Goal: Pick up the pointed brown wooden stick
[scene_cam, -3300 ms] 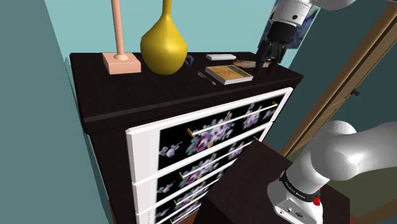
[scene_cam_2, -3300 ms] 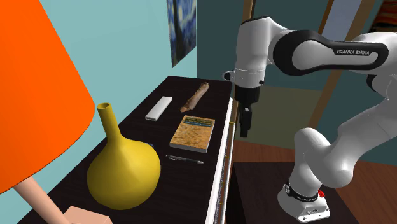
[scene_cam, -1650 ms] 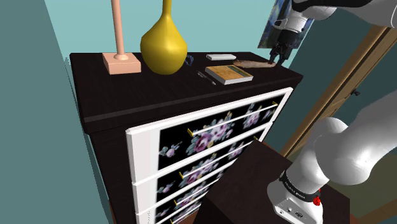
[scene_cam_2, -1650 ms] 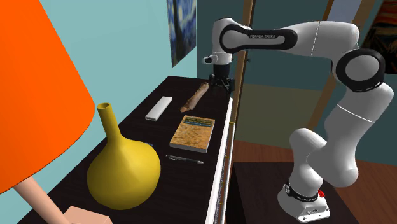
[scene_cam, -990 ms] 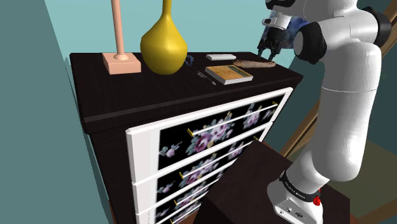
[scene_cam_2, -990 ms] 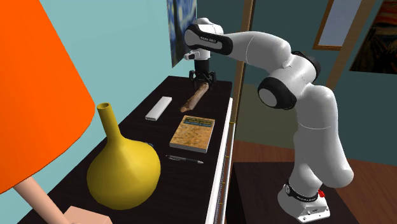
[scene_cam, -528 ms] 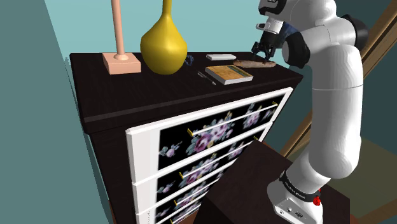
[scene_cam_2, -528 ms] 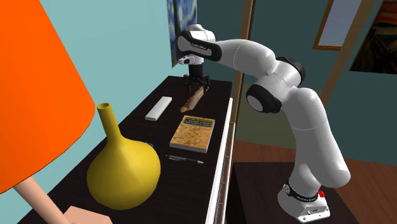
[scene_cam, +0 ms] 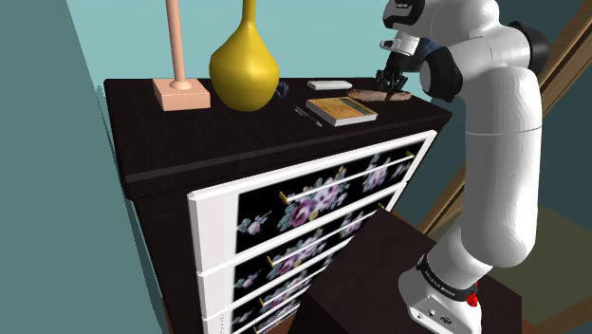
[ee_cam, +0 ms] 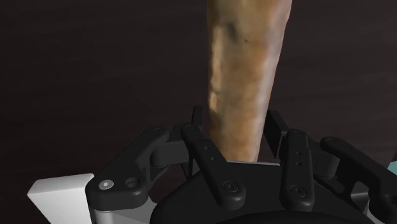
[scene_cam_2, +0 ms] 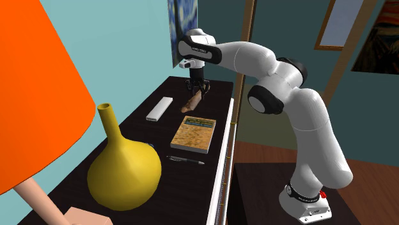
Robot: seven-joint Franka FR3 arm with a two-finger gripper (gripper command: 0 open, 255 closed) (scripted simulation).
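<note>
the all-black two-finger gripper (scene_cam: 389, 89) (scene_cam_2: 195, 91) (ee_cam: 242, 139) is open around the pointed brown wooden stick (scene_cam: 365, 94) (scene_cam_2: 190, 102) (ee_cam: 245, 70), its fingers standing clear on either side in the wrist view. the stick is lying on the top of the dark chest of drawers with flowered fronts (scene_cam: 190, 133) (scene_cam_2: 220, 115), toward the back. it is sitting just beyond the flat tan book (scene_cam: 342, 111) (scene_cam_2: 194, 133) and beside the small white flat bar (scene_cam: 328, 85) (scene_cam_2: 159, 108).

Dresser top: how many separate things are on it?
6 for sure: lamp and yellow vase at one end, pen and book mid-top, white bar behind the book, brown stick between the gripper's open fingers at the other end. A blue bit behind the vase may be a seventh.
</note>
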